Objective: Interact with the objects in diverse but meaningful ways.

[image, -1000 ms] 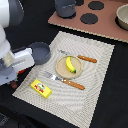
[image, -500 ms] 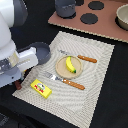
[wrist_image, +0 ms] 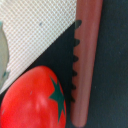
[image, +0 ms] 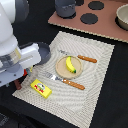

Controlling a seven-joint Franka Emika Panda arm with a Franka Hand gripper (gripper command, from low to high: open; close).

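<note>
In the wrist view a red tomato (wrist_image: 32, 100) with a green stem lies close beside a brown sausage (wrist_image: 86, 60), both on a dark surface at the edge of the striped mat (wrist_image: 35, 35). One finger shows at the left edge there. In the exterior view my gripper (image: 20, 75) is at the mat's near corner on the exterior view's left, with its fingertips showing below the white arm. A yellow banana (image: 70, 65) lies on a round wooden plate (image: 60, 71). A yellow block (image: 41, 88) lies on the mat. A grey pan (image: 44, 50) is partly hidden behind the arm.
A fork (image: 62, 80) and a knife (image: 80, 58) with orange handles lie beside the plate. A brown toy stove (image: 95, 20) at the back carries a grey pot (image: 65, 7) and a second pot (image: 122, 17).
</note>
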